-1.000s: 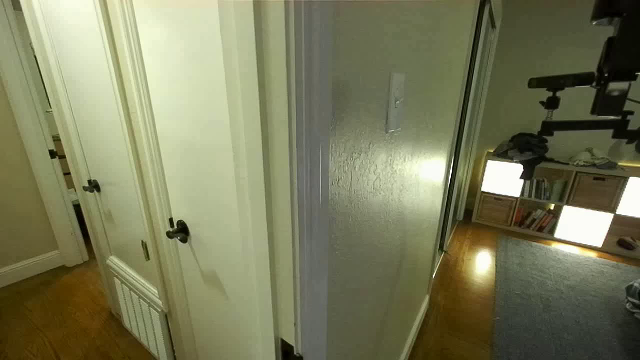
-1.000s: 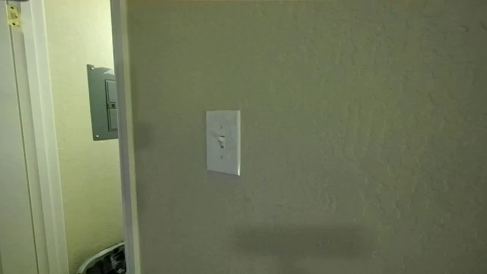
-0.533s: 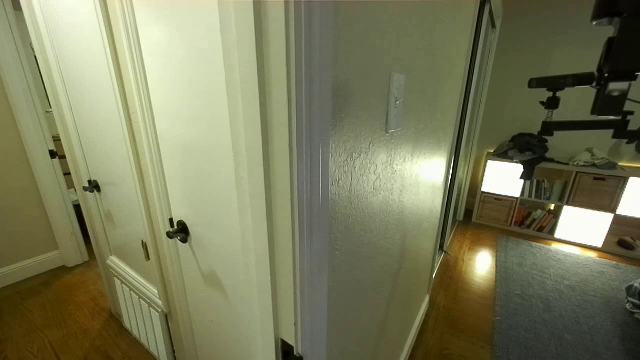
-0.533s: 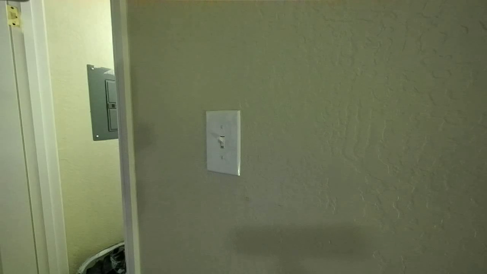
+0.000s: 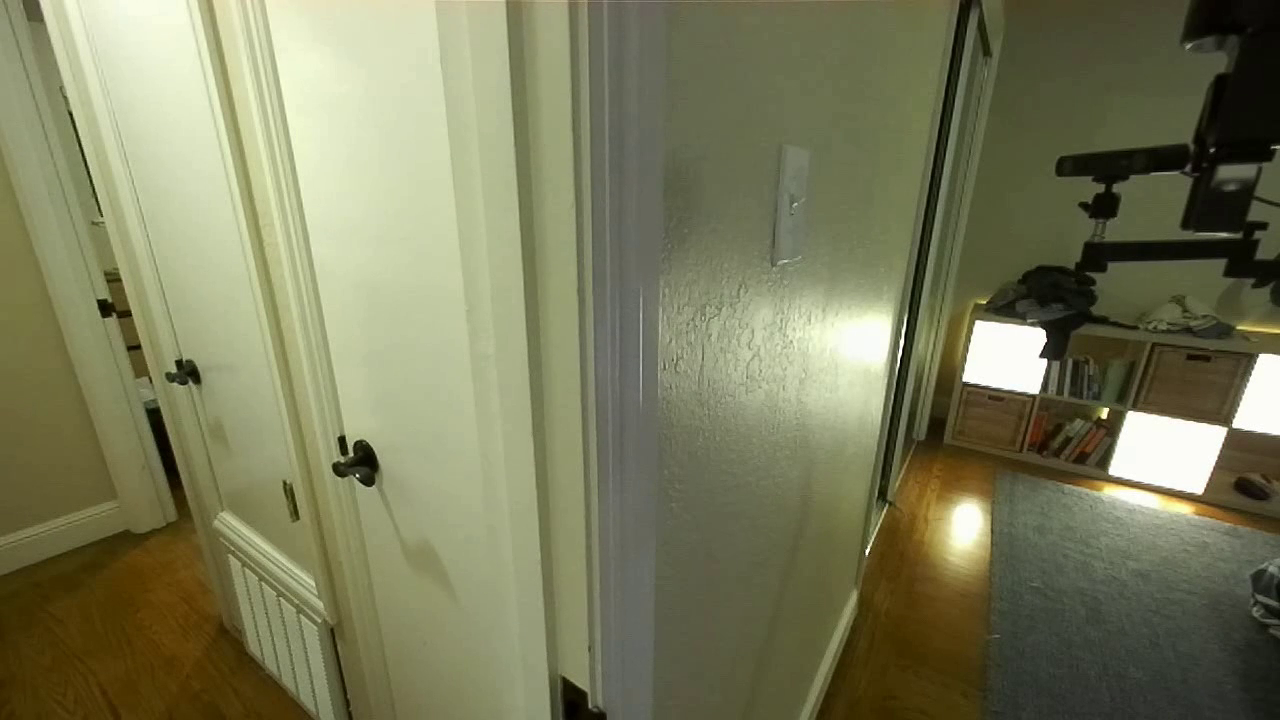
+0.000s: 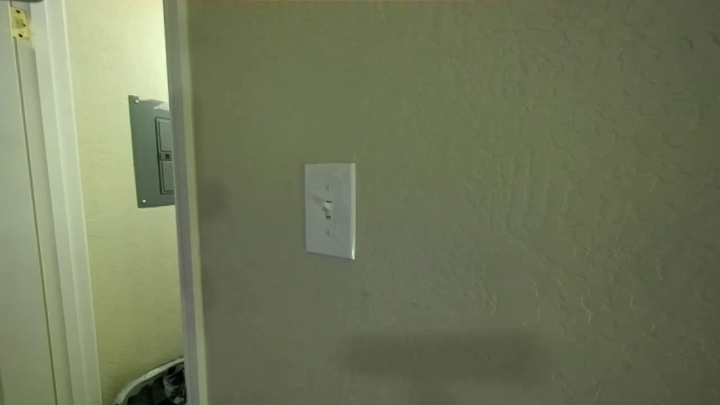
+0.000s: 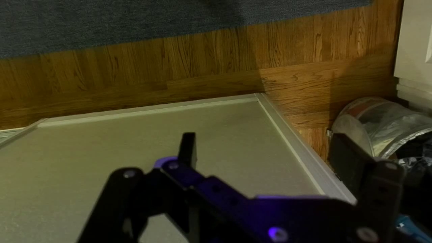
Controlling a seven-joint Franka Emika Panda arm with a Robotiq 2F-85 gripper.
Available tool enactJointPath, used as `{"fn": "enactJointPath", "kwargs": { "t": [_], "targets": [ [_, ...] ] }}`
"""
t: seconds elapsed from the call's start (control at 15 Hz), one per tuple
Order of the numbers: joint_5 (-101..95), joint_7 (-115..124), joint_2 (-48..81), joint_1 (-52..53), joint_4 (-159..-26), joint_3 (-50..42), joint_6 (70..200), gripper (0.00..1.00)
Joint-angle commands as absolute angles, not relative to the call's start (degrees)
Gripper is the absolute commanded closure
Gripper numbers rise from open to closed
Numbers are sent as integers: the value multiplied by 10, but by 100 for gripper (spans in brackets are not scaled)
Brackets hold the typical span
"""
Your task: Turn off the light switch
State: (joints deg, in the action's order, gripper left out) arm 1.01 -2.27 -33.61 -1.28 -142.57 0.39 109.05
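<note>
The light switch (image 6: 337, 236) is a white upright plate on the textured wall, with a small toggle in its middle. The toggle lever seems to sit in the upper part of its slot. The plate also shows at a steep angle in an exterior view (image 5: 789, 235). The switch is not visible in the wrist view. My gripper (image 7: 266, 146) is open and empty, with its two dark fingers wide apart over the wall and door trim. The gripper fingers show in only one exterior view, and nothing touches the switch.
Black robot or mount parts (image 5: 1235, 130) with a bar-shaped camera (image 5: 1122, 161) hang at the upper right. White door trim (image 7: 297, 145) edges the wall. A bin (image 7: 381, 118) stands beyond it. A grey electrical panel (image 6: 147, 169) and a shelf unit (image 5: 1090, 335) are farther off.
</note>
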Motion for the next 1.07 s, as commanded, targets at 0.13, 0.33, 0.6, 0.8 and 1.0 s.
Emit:
{"fn": "enactJointPath", "kwargs": {
  "t": [0.13, 0.33, 0.6, 0.8, 1.0],
  "targets": [
    [8, -20, -336, -8, -1425, 0, 1089, 0],
    [5, -25, -324, -8, -1417, -2, 1095, 0],
    [-10, -34, -273, -16, -1380, -7, 1114, 0],
    [-22, -49, -224, -19, -1343, -16, 1147, 0],
    [-36, -59, -163, -22, -1301, -24, 1189, 0]
  ]
}}
